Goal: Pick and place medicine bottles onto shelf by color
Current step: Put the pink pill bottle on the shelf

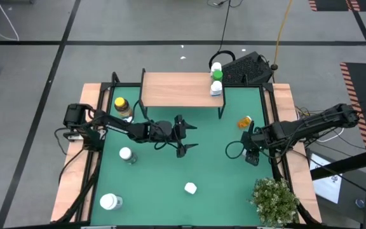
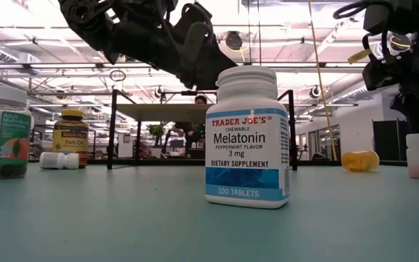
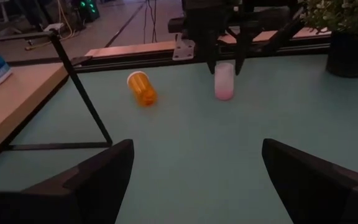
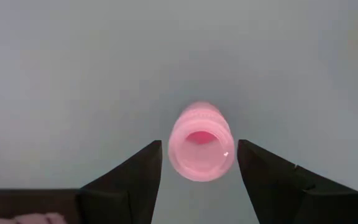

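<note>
While a small pink-tinted bottle (image 4: 201,142) stands upright on the green surface (image 1: 215,178) at the right side, it is straddled from above by the right gripper (image 4: 199,163), whose fingers are seen on either side of it with a small gap left at each flank, so nothing is clamped. In the left wrist view the same bottle (image 3: 224,81) is shown beneath that gripper, and an amber bottle (image 3: 142,88) is seen lying on its side near it, between it and the shelf's black leg. The shelf (image 1: 176,89) is set at the far middle of the surface, and a white bottle, a green-capped bottle (image 1: 217,75) and another white one are lined up at its right end. A yellow-capped Fish Oil bottle (image 1: 122,105) is placed left of the shelf. Below the shelf, the left gripper (image 1: 184,135) is held over the middle of the surface with its fingers spread wide and empty. A white bottle (image 1: 126,154) lies near the left arm, a larger one (image 1: 110,201) sits at the near left, and a Trader Joe's Melatonin bottle (image 2: 247,136) stands near the front edge. A potted plant (image 1: 275,200) is found at the near right corner.
</note>
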`<state>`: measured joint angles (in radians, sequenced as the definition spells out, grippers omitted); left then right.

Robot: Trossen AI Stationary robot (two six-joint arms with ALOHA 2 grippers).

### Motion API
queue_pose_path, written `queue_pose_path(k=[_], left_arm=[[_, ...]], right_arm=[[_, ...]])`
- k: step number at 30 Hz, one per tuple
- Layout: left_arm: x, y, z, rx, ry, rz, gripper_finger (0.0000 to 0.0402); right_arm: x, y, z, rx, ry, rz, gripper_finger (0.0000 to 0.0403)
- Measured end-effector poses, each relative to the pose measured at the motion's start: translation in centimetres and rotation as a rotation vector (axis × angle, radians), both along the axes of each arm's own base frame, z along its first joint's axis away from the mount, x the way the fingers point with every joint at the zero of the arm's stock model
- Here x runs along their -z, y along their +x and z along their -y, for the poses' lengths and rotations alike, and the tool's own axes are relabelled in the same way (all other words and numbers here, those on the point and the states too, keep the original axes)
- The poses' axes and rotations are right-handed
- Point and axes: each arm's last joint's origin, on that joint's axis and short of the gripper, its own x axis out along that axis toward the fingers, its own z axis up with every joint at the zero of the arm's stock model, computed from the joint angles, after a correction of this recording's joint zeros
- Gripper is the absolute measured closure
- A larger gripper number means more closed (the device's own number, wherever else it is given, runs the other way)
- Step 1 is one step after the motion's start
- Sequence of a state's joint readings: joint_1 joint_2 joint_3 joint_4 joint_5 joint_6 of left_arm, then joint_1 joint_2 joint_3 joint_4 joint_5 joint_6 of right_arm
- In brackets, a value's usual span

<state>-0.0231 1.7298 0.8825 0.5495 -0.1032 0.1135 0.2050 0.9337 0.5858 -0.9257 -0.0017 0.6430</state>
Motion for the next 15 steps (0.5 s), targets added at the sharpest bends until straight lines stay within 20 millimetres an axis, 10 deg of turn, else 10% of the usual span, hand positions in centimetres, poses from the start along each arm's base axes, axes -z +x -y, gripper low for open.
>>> queue_pose_path(k=[6, 15], left_arm=[[0.0, 0.0, 0.0, 0.003, 0.009, -0.001, 0.0046], [0.0, 0.0, 0.0, 0.01, 0.031, -0.003, 0.0046]], right_arm=[[-0.1, 0.4, 0.0, 0.006, -0.018, 0.05, 0.0279], [-0.8, 2.1, -0.4, 0.005, 0.022, 0.237, 0.0282]])
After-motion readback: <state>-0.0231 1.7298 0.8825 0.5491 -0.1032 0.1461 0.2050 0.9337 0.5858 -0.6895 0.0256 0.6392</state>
